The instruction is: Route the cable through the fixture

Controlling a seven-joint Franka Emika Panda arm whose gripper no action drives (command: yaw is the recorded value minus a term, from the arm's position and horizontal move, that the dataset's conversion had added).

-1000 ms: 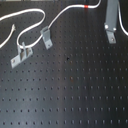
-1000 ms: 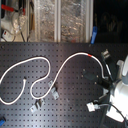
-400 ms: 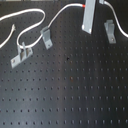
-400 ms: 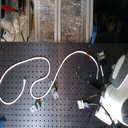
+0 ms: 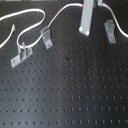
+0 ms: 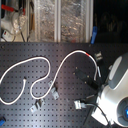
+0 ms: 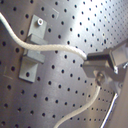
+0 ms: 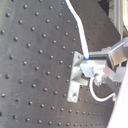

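Note:
The white cable [image 5: 31, 23] loops across the black pegboard from the first exterior view's left to the top middle, where its red band [image 5: 80, 4] shows. In the second exterior view the cable [image 6: 47, 62] curves up to the red band [image 6: 88, 52] and down to my gripper [image 6: 93, 80]. My gripper [image 5: 84, 31] hangs between two grey fixtures [image 5: 46, 38] [image 5: 110, 30]. In the first wrist view the cable [image 7: 52, 47] crosses a fixture [image 7: 31, 50] and runs into my shut gripper [image 7: 101, 70]. The second wrist view shows the cable [image 8: 80, 27] entering the gripper [image 8: 97, 70] beside a fixture [image 8: 75, 80].
A third grey fixture [image 5: 20, 55] stands at the first exterior view's left. The white arm body [image 6: 116, 95] fills the second exterior view's lower right. Cluttered shelves [image 6: 55, 20] stand behind the pegboard [image 5: 65, 95].
My gripper has moved toward the first exterior view's left with the cable in it, uncovering the right-hand fixture. The cable's loop has shifted a little with it.

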